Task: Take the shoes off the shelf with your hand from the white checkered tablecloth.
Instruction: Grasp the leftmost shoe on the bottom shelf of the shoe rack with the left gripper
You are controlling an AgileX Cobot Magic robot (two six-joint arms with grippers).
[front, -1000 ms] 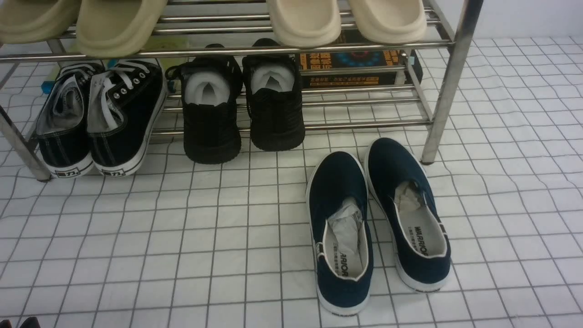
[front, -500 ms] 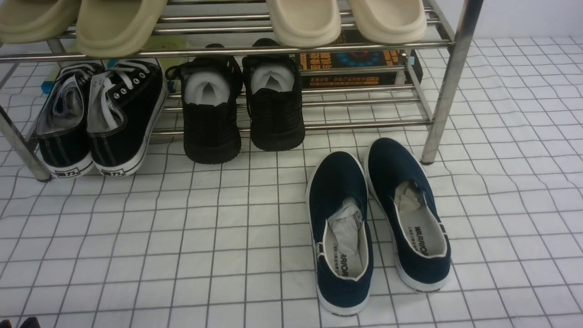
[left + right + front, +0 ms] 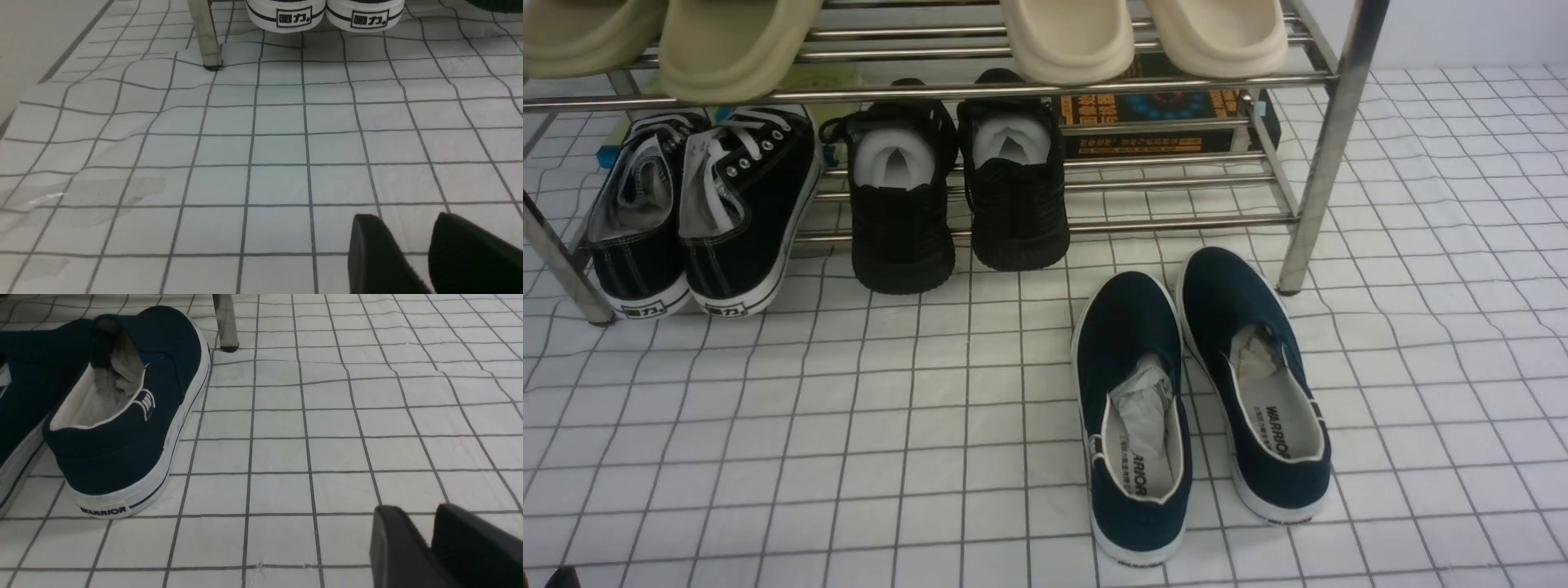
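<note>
The shoes, black canvas lace-ups with white soles, stand on the shelf's lowest tier at the left, heels toward me. Their white heels show in the left wrist view beside a shelf leg. The shelf is a shiny metal tube rack standing on the white checkered tablecloth. My left gripper hovers low over bare cloth well in front of the shoes, its jaws a little apart and empty. My right gripper is low over the cloth to the right of the navy slip-ons, jaws a little apart and empty.
Navy slip-ons lie on the cloth at front right and also show in the right wrist view. All-black knit sneakers sit mid-shelf. Beige slippers and cream slippers fill the upper tier. A dark printed box stands behind.
The dark tip of my left arm at the bottom left edge of the front view has slipped a little lower. The shoes have not moved.
</note>
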